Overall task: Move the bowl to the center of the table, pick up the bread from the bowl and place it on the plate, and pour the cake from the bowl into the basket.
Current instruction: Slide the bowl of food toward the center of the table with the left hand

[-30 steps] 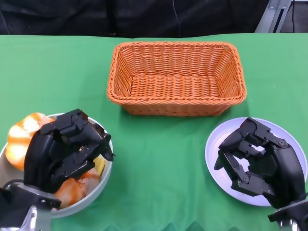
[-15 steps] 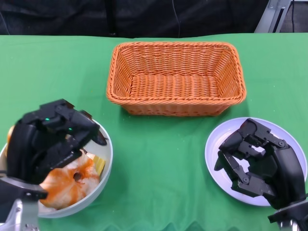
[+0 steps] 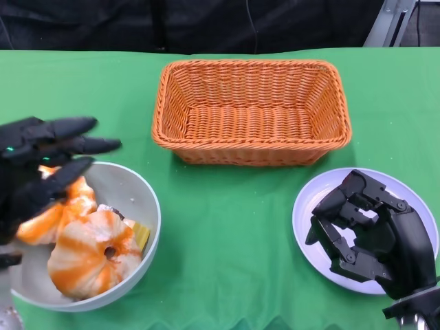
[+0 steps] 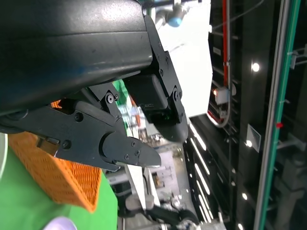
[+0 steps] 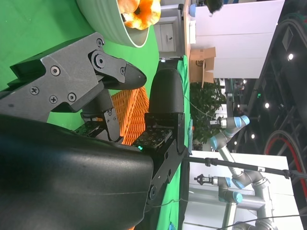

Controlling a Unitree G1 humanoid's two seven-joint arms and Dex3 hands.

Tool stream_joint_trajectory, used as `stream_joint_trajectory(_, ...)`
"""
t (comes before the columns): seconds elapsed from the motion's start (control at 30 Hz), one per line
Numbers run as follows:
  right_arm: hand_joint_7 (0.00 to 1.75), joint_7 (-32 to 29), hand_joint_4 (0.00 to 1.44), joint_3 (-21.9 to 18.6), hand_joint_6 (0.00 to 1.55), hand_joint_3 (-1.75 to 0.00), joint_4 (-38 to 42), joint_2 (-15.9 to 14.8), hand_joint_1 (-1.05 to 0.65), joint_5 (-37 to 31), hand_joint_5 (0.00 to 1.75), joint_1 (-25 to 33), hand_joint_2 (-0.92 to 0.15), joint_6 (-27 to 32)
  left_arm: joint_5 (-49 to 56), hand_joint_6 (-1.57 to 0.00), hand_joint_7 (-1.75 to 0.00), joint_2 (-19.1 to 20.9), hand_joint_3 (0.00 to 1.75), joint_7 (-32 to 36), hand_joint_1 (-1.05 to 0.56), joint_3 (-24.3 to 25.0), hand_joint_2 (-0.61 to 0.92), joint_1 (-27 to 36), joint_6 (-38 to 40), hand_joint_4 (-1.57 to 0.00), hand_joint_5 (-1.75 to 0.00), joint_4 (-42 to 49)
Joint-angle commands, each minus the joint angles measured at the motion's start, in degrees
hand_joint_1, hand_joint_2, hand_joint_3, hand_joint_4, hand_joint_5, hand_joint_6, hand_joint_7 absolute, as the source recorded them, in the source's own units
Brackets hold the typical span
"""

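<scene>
Left hand: our left hand (image 3: 38,168) sits at about 9 o'clock on the table, over the far-left rim of the bowl, fingers (image 3: 82,146) stretched out straight and apart toward 3 o'clock, gripping nothing.
Right hand: our right hand (image 3: 368,234) hovers over the plate at about 4 o'clock, fingers bent inward but apart, with nothing between them.
Bowl: we see the pale bowl (image 3: 141,199) at about 8 o'clock, near the front-left corner of the green table (image 3: 227,227), well apart from the plate.
Bread: an orange-and-cream swirled bread (image 3: 93,254) lies in the bowl on its near side; a second orange piece (image 3: 58,213) lies beside it, partly under our left hand.
Cake: a yellow cake (image 3: 139,236) peeks out at the bowl's right wall, mostly hidden by the bread.
Basket: the orange wicker basket (image 3: 251,110) stands at 12 o'clock, nothing inside.
Plate: the pale plate (image 3: 309,206) lies at about 4 o'clock, just in front of the basket's right end, partly covered by our right hand.
Right wrist view: we see the bowl's underside (image 5: 108,28) with bread over its rim.
</scene>
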Motion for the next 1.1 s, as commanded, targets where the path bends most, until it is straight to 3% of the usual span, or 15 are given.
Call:
stream_joint_trajectory(0.03,1.26,0.1,0.68,-0.5,0.65,-0.82,-0.2,-0.6,-0.09,0.8,1.61,0.4,-0.65,-0.1,1.0,-0.75,0.00,2.5,0.07,1.9,-0.51,2.1,0.92,-1.4,-1.8,-0.76,-0.01,2.0)
stream_joint_trajectory(0.33,1.27,-0.1,0.67,-0.5,0.65,-0.76,-0.3,-0.5,-0.12,0.6,1.62,0.5,-0.68,0.4,7.3,-0.46,0.00,8.4,0.19,6.3,-0.63,5.1,0.92,-5.3,-8.5,-0.44,0.00,13.9)
stream_joint_trajectory(0.83,1.30,0.8,0.66,-0.5,0.64,-0.81,0.4,-0.2,-0.10,1.5,1.65,0.3,-0.66,0.1,17.2,-0.39,0.00,15.5,0.19,15.0,-0.65,4.3,0.92,-10.1,-12.5,-0.35,-0.01,32.3)
stream_joint_trajectory(1.0,1.30,0.5,0.66,-0.4,0.64,-0.81,-0.1,-0.2,-0.11,1.6,1.64,0.6,-0.65,0.7,24.0,-0.36,0.00,17.6,0.23,21.4,-0.69,1.8,0.92,-10.3,-12.4,-0.35,0.00,35.8)
stream_joint_trajectory(1.1,1.29,0.5,0.66,-0.4,0.64,-0.81,-0.2,-0.2,-0.10,1.5,1.63,0.8,-0.66,0.8,24.4,-0.34,0.00,18.0,0.23,21.7,-0.68,0.7,0.92,-10.9,-12.5,-0.35,0.00,38.2)
